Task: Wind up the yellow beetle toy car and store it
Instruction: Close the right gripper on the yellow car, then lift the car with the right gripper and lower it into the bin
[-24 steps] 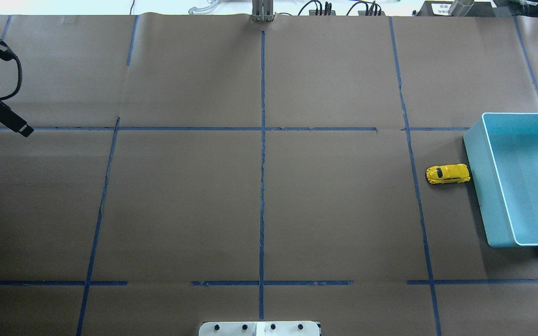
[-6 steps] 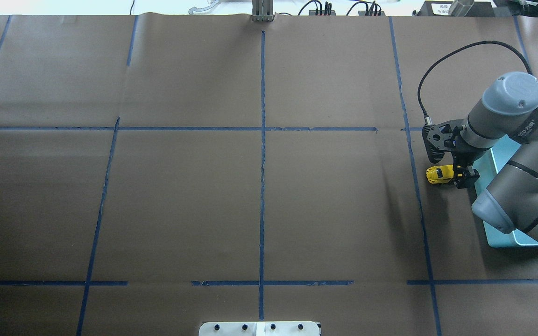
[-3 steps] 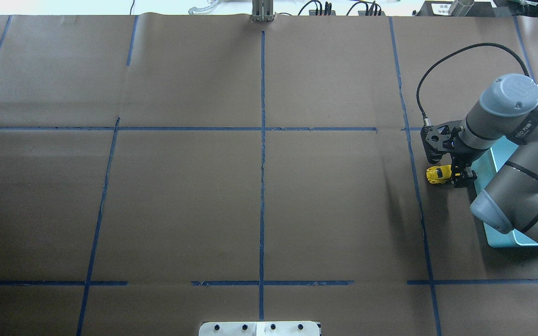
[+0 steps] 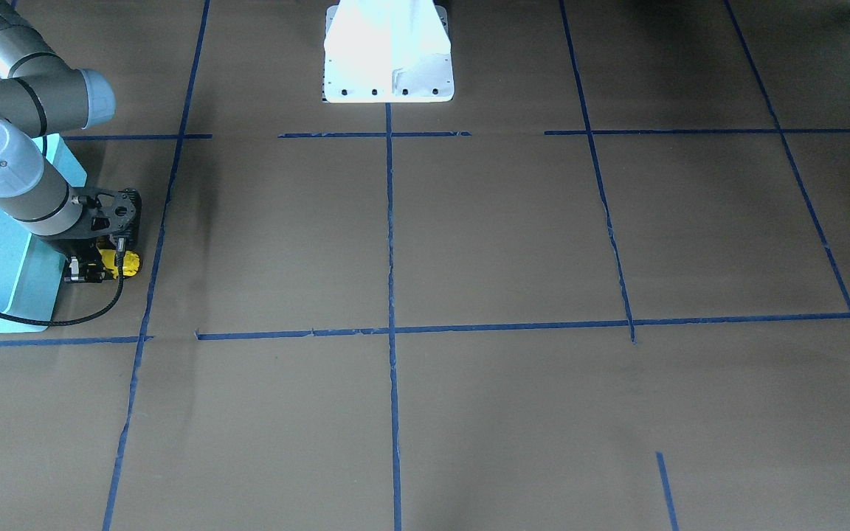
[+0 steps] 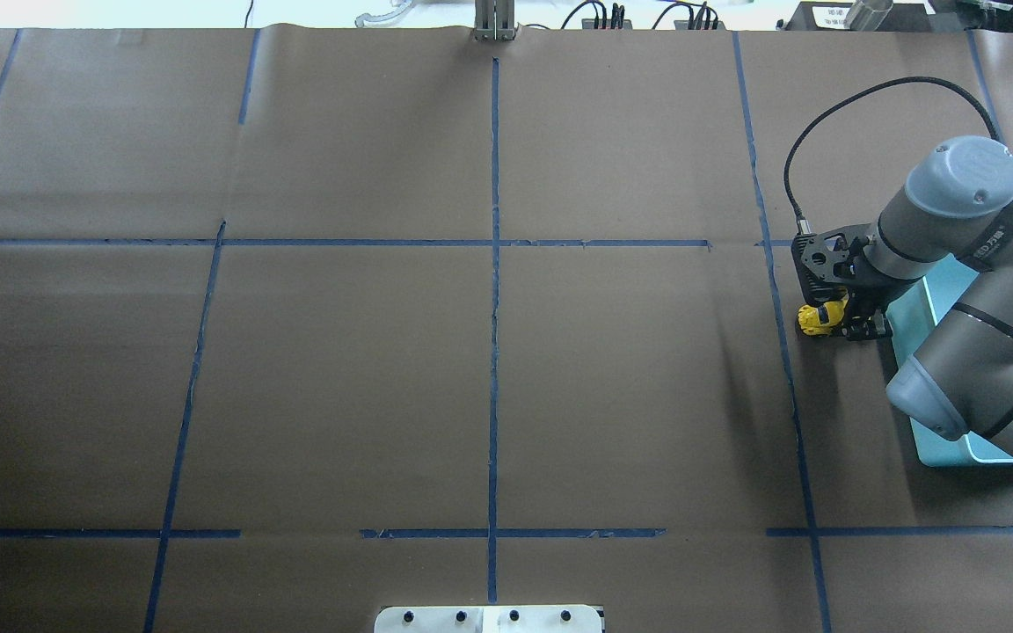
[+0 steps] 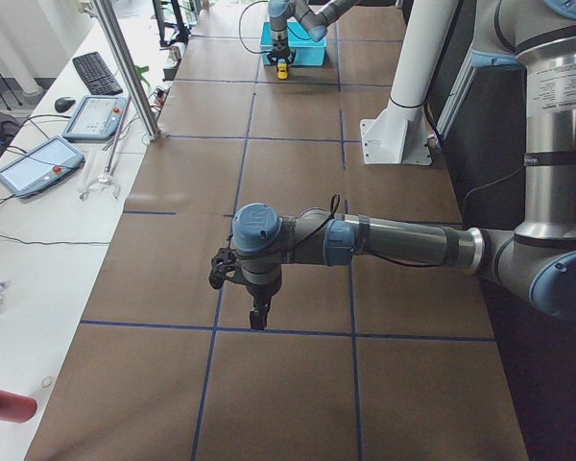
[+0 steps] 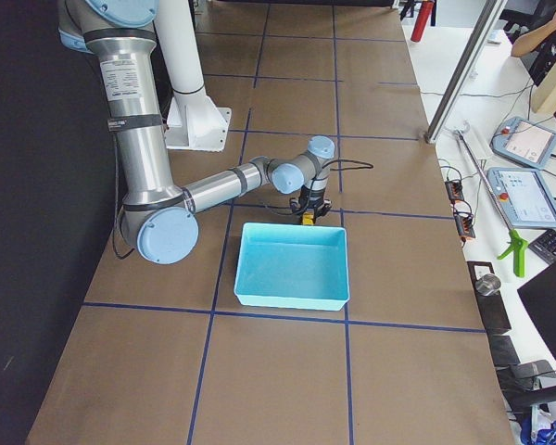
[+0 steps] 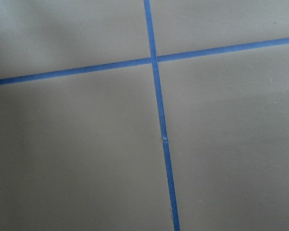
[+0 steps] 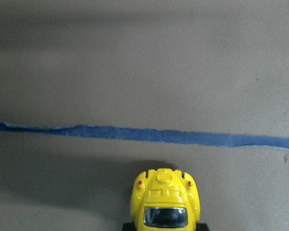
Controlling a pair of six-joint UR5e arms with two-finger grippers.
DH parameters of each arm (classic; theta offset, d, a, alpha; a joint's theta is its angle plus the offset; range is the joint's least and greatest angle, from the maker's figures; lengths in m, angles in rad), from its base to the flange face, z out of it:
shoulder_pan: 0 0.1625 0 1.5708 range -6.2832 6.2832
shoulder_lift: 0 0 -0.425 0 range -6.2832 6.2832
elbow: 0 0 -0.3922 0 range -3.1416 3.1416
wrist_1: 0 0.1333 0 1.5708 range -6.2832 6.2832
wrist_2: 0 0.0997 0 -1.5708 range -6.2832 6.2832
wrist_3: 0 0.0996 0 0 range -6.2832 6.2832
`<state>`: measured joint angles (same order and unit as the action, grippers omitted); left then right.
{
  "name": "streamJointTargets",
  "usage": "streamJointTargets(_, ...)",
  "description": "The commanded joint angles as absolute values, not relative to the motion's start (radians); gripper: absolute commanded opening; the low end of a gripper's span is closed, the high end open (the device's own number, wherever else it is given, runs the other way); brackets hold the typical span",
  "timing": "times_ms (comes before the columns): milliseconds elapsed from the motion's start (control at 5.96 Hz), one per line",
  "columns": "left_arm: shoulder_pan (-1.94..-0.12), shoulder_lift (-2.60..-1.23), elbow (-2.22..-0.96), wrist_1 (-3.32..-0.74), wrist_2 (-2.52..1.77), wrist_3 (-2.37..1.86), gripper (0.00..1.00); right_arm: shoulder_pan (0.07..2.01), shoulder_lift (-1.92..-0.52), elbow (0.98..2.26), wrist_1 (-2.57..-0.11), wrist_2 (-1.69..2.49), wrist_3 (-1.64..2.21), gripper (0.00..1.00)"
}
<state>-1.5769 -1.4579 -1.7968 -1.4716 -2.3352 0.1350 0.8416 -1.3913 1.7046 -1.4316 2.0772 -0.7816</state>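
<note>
1. Exterior left shows the black two-finger left gripper (image 6: 258,322) nearest to us. It hangs fingers-down over the brown paper table cover (image 6: 298,115), and we cannot tell whether its claw is wide or narrow.
2. From that arm's wrist camera we see only the paper and two crossing strips of blue tape (image 8: 156,96).
3. Farther along the table we find the white robot pedestal (image 6: 398,144).
4. At the far end, the black two-finger right gripper (image 5: 851,322) points down. Its claw is narrowed onto the tiny bright yellow beetle-shaped toy car (image 5: 816,319), holding the end nearer the bin while the other end sticks out.
5. We place the toy car low over the paper, outside and just beside the wall of the light blue rectangular plastic bin (image 7: 292,298). We cannot tell whether its wheels touch the paper.
6. On the right wrist camera we see the car's rounded yellow end and dark window at the bottom edge. Its shadow lies on the paper, and a tape strip crosses just beyond it.
</note>
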Motion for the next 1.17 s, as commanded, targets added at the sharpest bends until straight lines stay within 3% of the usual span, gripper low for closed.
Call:
streamJointTargets(0, -1.575, -1.459, -1.795, -1.471, -2.329, 0.14, 1.0, 0.863, -1.39, 1.846, -1.565, 2.082, -0.77, 0.0)
streamJointTargets(335, -1.575, -1.459, -1.795, -1.471, -2.329, 0.141, 1.0, 0.966, -1.406, 2.052, -1.783, 2.089, -0.791, 0.0)
streamJointTargets(503, -1.575, -1.46, -1.796, -1.471, -2.329, 0.141, 1.0, 1.001, -1.514, 2.122, -1.787, 2.088, -0.896, 0.0)
streamJointTargets(839, -1.575, -1.462, -1.796, -1.471, -2.329, 0.141, 1.0, 1.038, -1.708, 2.09, -1.664, 2.077, -1.037, 0.0)
streamJointTargets(1006, -1.575, -1.463, -1.796, -1.471, -2.329, 0.141, 1.0, 1.037, -1.715, 1.989, -1.517, 2.077, -1.031, 0.0)
